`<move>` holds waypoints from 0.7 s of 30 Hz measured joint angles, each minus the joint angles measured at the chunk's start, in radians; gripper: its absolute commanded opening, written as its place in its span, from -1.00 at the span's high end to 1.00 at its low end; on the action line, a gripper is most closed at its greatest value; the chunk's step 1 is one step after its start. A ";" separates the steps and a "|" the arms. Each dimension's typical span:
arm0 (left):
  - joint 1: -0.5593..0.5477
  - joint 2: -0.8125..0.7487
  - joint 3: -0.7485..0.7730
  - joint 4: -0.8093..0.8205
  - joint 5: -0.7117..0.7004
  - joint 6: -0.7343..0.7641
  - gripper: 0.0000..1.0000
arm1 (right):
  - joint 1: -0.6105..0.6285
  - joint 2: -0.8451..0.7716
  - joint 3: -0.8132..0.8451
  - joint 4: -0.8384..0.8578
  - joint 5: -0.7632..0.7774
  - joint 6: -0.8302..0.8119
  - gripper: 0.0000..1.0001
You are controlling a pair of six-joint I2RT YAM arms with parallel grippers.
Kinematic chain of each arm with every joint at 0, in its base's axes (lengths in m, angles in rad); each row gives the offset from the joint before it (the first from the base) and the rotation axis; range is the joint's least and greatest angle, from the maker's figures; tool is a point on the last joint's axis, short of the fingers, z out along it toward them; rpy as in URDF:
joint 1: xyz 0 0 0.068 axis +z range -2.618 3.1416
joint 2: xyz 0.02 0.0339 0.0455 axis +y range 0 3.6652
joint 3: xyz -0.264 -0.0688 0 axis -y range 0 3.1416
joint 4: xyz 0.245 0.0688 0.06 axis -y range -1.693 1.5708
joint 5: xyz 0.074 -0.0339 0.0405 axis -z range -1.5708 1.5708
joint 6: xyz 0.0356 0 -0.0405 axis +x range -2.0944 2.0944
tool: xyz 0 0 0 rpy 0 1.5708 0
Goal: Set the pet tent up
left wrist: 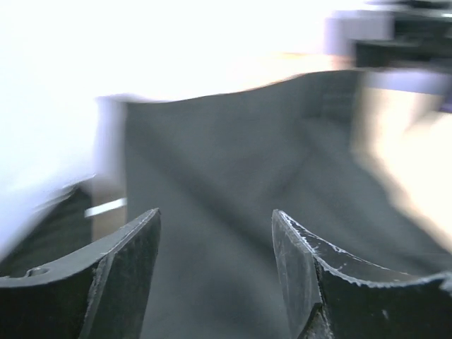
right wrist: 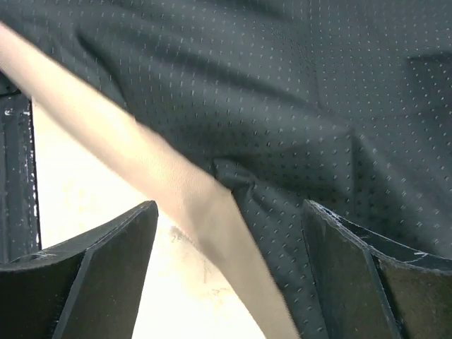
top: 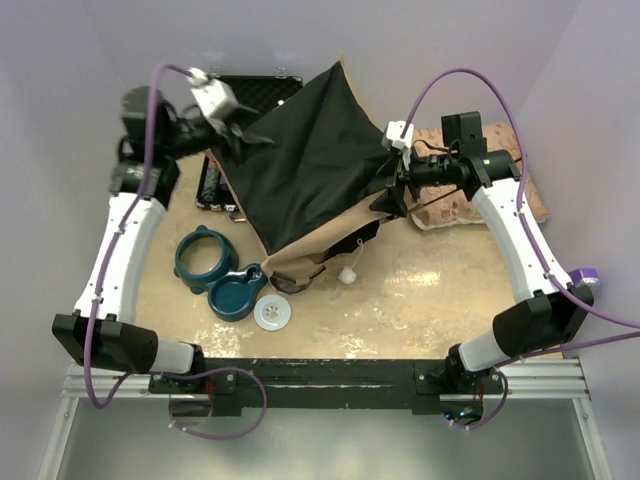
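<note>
table (top: pixel 420 300): flat top, mottled sandy-beige surface, matte.

pet tent (top: pixel 300 160): not standing. Lies mid-table, toward the back, spread as a big slanted four-sided sheet with the black lining up. Tan canvas (top: pixel 310 245) shows only as a border along its near, left and upper-right edges. Right wrist view: lining (right wrist: pixel 282 106) is smooth woven fabric with a fine grid of pale dots, creased into soft folds; a flat tan hem strip (right wrist: pixel 176 191) crosses it diagonally.

black case (top: pixel 262 92): rectangular, hard-edged, textured dark inside, at the back left, partly under the tent.

pillow (top: pixel 440 212): soft beige pad with a brown leaf print, back right, beneath the right arm.

left gripper (top: pixel 236 128): at the tent's upper-left corner. Wrist view is motion-blurred, but the gripper (left wrist: pixel 214 215) has its curved black fingers clearly spread, lining beyond the gap, nothing pinched.

right gripper (top: pixel 388 195): at the tent's right edge. In the wrist view the gripper (right wrist: pixel 229 206) stands wide; the hem strip runs down through the gap, neither finger pressing it.

teal ring (top: pixel 206 256) and teal bowl (top: pixel 235 297): round, glossy plastic, lugged rims, side by side near left.

white disc (top: pixel 272 313): small, round, just beside the bowl.

white pom-pom (top: pixel 348 275): fuzzy ball on a thin cord, just off the tent's near edge.
</note>
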 measured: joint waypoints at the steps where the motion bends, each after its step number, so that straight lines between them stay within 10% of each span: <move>1: -0.055 -0.006 -0.031 0.006 0.006 -0.001 -0.27 | 0.000 0.002 0.000 0.000 0.001 0.000 -0.70; 6: -0.237 -0.002 -0.239 -0.010 -0.003 0.007 -0.13 | 0.000 -0.001 0.058 -0.015 0.027 0.024 -0.76; 21: -0.231 -0.020 -0.383 -0.086 -0.100 0.095 -0.11 | -0.143 -0.193 0.153 -0.066 0.263 -0.013 -0.76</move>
